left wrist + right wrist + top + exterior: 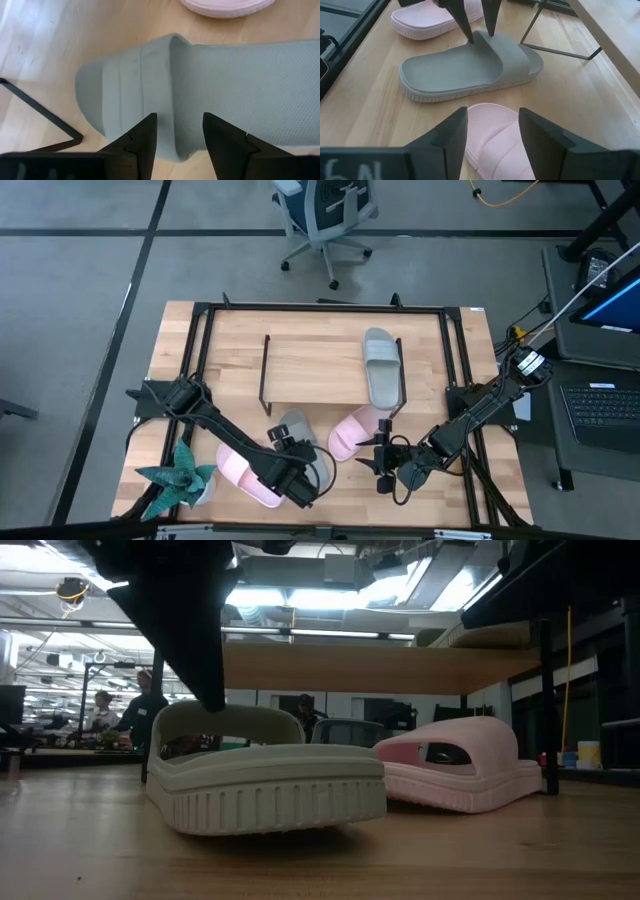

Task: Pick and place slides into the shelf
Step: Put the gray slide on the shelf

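Left gripper (476, 31) fingers spread, straddling strap of grey-green slide (470, 70) on bench (180, 360) before shelf (310, 365), poised to pinch. Right gripper (491, 132) fingers open over pink slide (497, 140), ready for own pick.

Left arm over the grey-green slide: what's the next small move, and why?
Probably lower the left pincer a little and close on the grey-green slide's strap. Its open fingers straddle the strap edge, and the slide lies flat on the table in front of the shelf, so nothing is gripped yet.
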Motion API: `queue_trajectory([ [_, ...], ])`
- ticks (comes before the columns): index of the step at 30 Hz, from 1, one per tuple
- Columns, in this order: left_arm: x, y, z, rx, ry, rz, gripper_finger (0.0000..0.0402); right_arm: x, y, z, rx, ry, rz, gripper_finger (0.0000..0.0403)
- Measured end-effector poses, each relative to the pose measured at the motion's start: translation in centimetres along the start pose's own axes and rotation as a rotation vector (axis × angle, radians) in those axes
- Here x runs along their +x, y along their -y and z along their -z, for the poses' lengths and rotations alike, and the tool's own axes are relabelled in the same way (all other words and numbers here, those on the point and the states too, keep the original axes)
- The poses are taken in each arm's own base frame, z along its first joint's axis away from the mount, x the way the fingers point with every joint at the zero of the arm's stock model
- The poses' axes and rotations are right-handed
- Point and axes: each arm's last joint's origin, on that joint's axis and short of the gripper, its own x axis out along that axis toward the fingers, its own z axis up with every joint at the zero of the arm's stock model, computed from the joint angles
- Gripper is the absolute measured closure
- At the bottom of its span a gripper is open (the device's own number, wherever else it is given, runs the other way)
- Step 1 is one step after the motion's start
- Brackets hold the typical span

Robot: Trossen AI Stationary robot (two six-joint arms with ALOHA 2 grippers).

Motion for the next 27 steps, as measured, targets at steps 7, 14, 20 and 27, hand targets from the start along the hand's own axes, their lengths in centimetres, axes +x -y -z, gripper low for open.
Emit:
queue_trajectory([
  [7,0.3,-0.2,-0.3,-0.005,-0.003,-0.011,0.0264,0.0,0.0,0.0,0.003,0.0,0.0,0.0224],
  [14,0.9,-0.6,-0.5,-0.001,-0.032,-0.04,0.0289,0.0,0.0,0.0,0.013,-0.002,0.001,0.0224],
  [20,1.2,-0.8,-0.8,-0.011,-0.038,-0.047,0.0298,0.0,0.0,0.1,0.015,-0.011,0.003,0.0224],
  [27,1.2,-1.0,-0.7,-0.002,-0.047,-0.061,0.0298,0.0,0.0,0.1,0.015,-0.011,0.004,0.0224],
])
